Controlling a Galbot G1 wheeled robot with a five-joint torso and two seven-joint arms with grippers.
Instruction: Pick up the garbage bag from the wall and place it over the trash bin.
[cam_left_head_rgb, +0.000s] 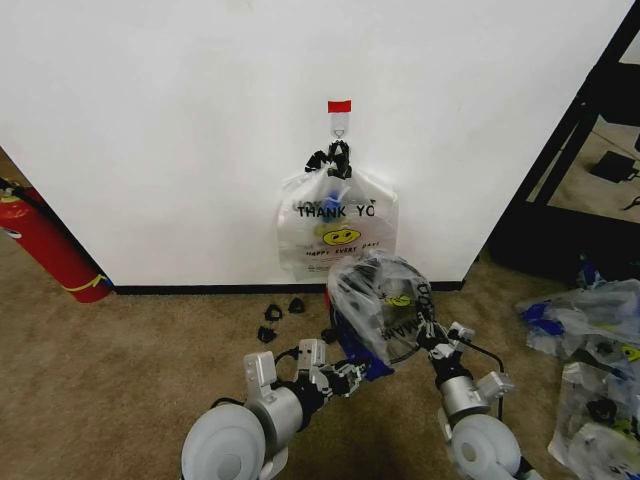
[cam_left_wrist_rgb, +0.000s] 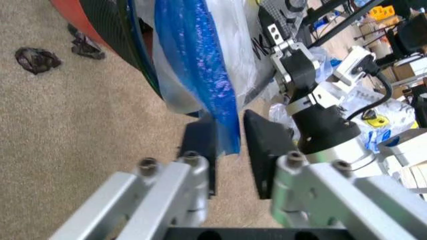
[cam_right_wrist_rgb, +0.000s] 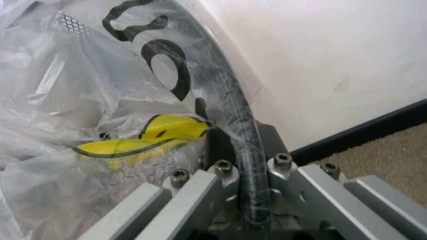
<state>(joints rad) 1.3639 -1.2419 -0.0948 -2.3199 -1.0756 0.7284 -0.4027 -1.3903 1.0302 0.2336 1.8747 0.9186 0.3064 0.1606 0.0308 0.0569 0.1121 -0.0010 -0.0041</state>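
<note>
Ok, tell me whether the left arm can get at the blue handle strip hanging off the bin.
Probably yes: the left gripper is nearly shut with the blue handle strip already hanging between its fingers, nothing in between.

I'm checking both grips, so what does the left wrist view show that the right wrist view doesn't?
Left wrist only: the left gripper around the bag's blue strip, the right gripper beyond, and scraps on the carpet.

Right wrist only: the right gripper shut on the bin rim through plastic, beside the wall.

Both: the bag draped over the bin.
</note>
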